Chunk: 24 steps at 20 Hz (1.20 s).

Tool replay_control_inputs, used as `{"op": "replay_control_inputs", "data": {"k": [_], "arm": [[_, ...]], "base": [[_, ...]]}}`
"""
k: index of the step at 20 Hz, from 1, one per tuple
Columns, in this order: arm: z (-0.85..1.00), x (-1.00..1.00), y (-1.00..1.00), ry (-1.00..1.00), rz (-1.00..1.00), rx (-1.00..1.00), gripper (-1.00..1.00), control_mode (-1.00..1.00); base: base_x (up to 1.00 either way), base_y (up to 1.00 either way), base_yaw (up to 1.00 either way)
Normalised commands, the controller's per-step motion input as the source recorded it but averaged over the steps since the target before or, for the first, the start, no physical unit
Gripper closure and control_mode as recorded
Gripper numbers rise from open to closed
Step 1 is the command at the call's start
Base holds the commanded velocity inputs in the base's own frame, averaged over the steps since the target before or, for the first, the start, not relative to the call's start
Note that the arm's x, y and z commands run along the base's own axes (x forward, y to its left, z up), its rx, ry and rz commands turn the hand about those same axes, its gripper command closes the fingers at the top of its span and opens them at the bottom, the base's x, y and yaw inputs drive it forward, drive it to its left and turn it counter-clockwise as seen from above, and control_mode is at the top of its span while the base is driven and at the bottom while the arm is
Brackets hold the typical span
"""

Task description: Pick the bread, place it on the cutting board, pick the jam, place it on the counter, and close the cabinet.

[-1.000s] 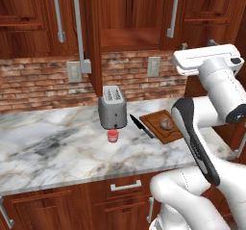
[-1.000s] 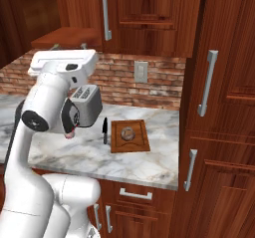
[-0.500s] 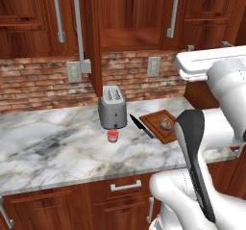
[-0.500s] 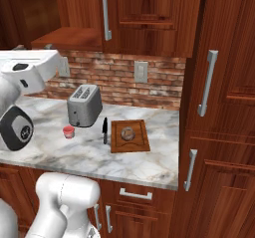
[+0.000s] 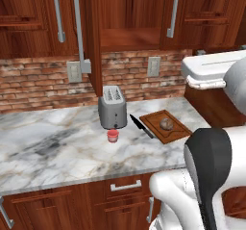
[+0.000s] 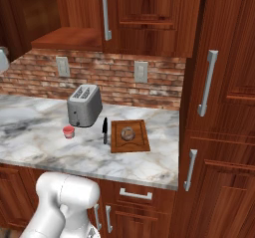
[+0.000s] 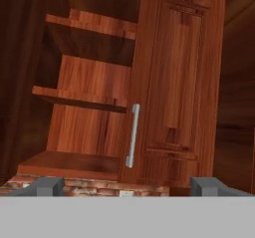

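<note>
Left base view, bread: the bread (image 5: 166, 123) sits on the cutting board (image 5: 178, 132), toward the right of the counter (image 5: 57, 154); a black knife (image 5: 141, 126) lies just beside the board's left edge
Left base view, jam: the jam (image 5: 112, 135) stands on the counter just in front of the grey toaster (image 5: 112, 107); jar and bread are well apart
Left base view, cabinet: the cabinet (image 5: 134, 12) has its interior showing above the toaster; its open door (image 5: 92, 36) stands edge-on toward the camera, with a silver bar handle (image 5: 79, 27) on it

Right base view, bread: the same bun (image 6: 127, 132) lies near the middle of the board (image 6: 140, 140); the knife (image 6: 104, 130) lies between board and toaster (image 6: 84, 104)
Right base view, jam: the jar (image 6: 68, 131) stands on the marble (image 6: 40, 147) left of the knife, near the toaster's front corner
Right base view, extra: this side shows the tall panelled cupboards at the right and the cabinet's bare bottom shelf (image 6: 67, 37)

Hand view, jaws: the gripper (image 7: 127, 186) has its two tips wide apart with nothing between them
Hand view, cabinet: bare shelves (image 7: 79, 100) lie ahead at left; the panelled door (image 7: 174, 82) with its handle (image 7: 132, 135) stands ahead, roughly centred between the tips; it looks swung out, though the angle is hard to read
Hand view, extra: a strip of brick wall (image 7: 89, 186) shows beneath the cabinet
</note>
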Motion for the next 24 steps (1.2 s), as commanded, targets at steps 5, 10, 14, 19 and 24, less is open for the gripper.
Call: {"op": "replay_control_inputs", "data": {"k": [5, 10, 14, 19, 24], "arm": [[0.0, -0.51, 0.57, 0.1, 0.0, 0.0, -1.0, -1.0], [-0.06, -0.14, 0.68, 0.02, 0.0, -0.02, -1.0, -1.0], [-0.26, 0.02, 0.72, 0.0, 0.0, -0.01, -1.0, -1.0], [-0.33, 0.17, 0.75, 0.0, 0.0, -0.02, -1.0, -1.0], [-0.26, 0.3, 0.73, 0.0, 0.0, -0.01, -1.0, -1.0]], "base": [[0.0, 0.0, 0.0], [0.0, 0.0, 0.0], [0.0, 0.0, 0.0], [0.0, 0.0, 0.0], [0.0, 0.0, 0.0]]}}
